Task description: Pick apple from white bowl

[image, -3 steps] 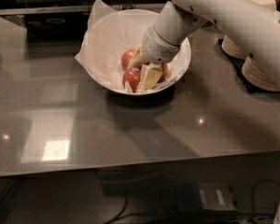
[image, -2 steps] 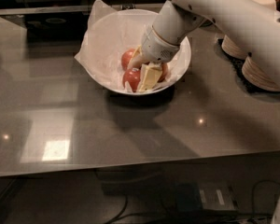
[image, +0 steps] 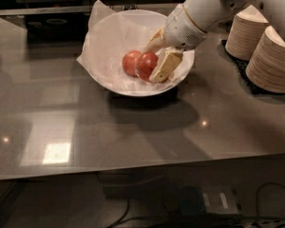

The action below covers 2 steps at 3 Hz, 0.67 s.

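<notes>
The gripper [image: 154, 60] sits inside the white bowl [image: 115, 38], at about 3 o'clock from the bowl's centre, pinching the apple [image: 145, 64]. Its near finger [image: 164, 66], a beige pad, lies flat against the apple's 4 o'clock side. The far finger [image: 155, 39] comes down at the apple's 1 o'clock shoulder, and its tip is hard to separate from the fruit behind it. The apple is deep red and is lifted off the bowl's floor. The near pad covers its right flank. A paler apple [image: 129, 61] touches it at 9 o'clock and is partly overlapped by it. The bowl floor behind the near finger is hidden.

The white arm [image: 205, 7] runs up toward 1 o'clock and is cut off by the top edge. It covers the bowl's rim at 2 o'clock. Crinkled white paper [image: 92, 36] lines the bowl and juts past the rim at 10 o'clock.

The bowl stands on a glossy grey counter [image: 133, 141], in the upper middle of the view. At 3 o'clock from the bowl, well apart, two stacks of paper bowls [image: 273, 61] lean on a dark mat [image: 235, 64]. The right frame edge cuts off the nearer stack. Under the counter's front edge, at 6 o'clock, cables [image: 128, 208] and dim shapes lie in shadow, too dark to identify.
</notes>
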Each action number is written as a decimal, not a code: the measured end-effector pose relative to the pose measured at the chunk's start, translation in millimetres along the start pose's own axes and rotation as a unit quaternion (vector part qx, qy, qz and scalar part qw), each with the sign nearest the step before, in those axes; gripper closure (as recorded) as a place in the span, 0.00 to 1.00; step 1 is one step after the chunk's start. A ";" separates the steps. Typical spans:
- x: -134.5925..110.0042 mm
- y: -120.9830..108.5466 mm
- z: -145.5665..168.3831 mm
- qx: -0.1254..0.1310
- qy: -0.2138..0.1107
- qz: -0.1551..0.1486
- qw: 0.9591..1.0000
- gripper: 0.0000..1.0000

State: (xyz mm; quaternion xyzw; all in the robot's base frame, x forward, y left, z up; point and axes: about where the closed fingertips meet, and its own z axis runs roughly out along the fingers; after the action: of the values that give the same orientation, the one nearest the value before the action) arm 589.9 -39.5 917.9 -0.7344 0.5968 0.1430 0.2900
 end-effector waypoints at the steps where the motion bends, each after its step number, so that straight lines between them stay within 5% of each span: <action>1: -1.9 -4.7 -27.1 0.031 -0.032 0.005 0.999 1.00; 2: 1.2 -10.3 -58.8 0.072 -0.060 0.007 0.996 1.00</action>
State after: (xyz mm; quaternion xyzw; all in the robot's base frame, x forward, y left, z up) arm 592.0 -74.3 966.4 -0.6973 0.5924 0.1450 0.3765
